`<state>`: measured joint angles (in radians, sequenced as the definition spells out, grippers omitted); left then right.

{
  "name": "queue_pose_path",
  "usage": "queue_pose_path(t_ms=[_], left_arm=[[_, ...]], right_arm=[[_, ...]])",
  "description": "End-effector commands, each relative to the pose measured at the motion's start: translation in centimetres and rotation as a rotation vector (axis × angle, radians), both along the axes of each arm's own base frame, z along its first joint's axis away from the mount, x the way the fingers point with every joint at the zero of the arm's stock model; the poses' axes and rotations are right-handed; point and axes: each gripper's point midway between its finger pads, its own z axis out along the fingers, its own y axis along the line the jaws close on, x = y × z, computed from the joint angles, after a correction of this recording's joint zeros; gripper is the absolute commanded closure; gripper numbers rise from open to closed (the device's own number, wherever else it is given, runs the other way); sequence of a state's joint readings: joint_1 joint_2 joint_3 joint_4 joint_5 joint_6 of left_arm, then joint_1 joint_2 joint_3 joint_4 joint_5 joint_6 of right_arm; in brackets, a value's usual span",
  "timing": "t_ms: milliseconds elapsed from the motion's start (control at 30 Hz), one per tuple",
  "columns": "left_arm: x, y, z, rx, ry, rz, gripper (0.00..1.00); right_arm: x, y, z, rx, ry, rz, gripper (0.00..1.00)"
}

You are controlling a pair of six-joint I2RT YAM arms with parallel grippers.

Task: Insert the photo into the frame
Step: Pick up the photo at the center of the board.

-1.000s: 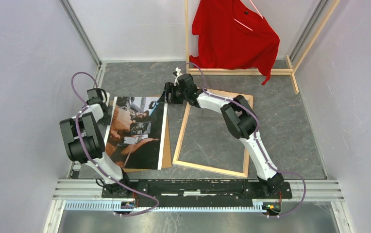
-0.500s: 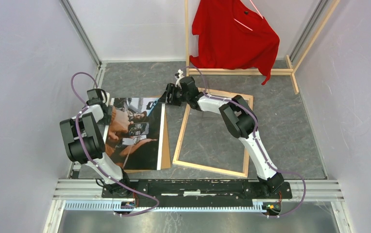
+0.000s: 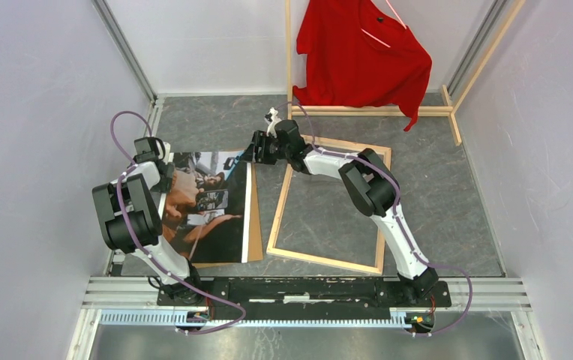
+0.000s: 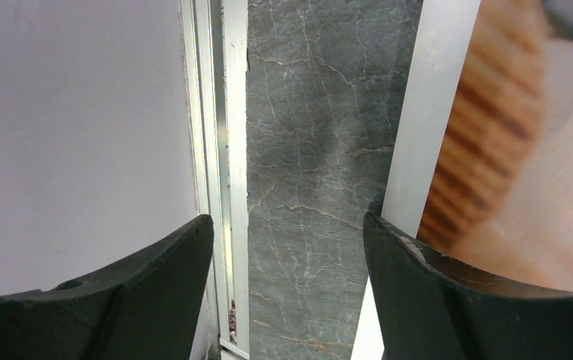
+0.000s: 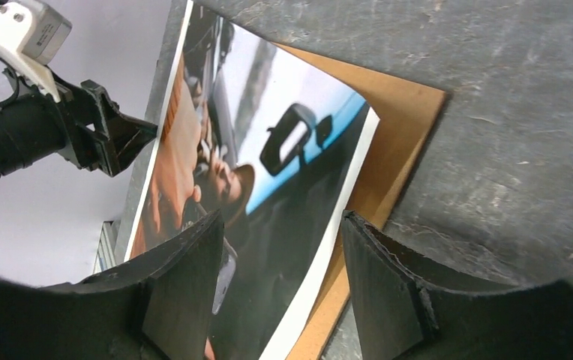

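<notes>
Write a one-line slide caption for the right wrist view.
The right jaws stand open, facing a corner of the photo, which lies on a brown backing board on the grey table.

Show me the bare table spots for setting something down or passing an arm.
Free: the table right of the frame, and the strip behind the photo. Crowded: the gap between backing board and frame, where the right gripper sits, and the photo's left edge by the left gripper.

The photo (image 3: 208, 206) covers most of the brown board (image 3: 257, 225); the right arm (image 3: 366, 187) hides one corner of the frame (image 3: 321, 259).
</notes>
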<state>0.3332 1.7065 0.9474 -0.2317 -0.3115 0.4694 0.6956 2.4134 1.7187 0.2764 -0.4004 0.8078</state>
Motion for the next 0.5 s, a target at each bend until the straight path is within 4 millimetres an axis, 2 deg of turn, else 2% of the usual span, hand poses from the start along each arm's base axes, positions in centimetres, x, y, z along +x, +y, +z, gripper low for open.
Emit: queue_pose_path(t_ms=[0,367,467], left_arm=[[-0.9,-2.2,-2.6,-0.084,0.065,-0.071,0.2],[-0.9,-2.4,-3.0,-0.093,0.076,-0.077,0.2],[-0.9,-2.6,-3.0,-0.099,0.077,-0.082,0.19]], right_arm=[[-0.4,1.4,5.3,0.072,-0.116,0.055,0.35],[-1.6,2.4,6.1,0.133,-0.123,0.119,0.36],[-2.0,2.6,5.5,0.158,-0.102,0.134,0.44]])
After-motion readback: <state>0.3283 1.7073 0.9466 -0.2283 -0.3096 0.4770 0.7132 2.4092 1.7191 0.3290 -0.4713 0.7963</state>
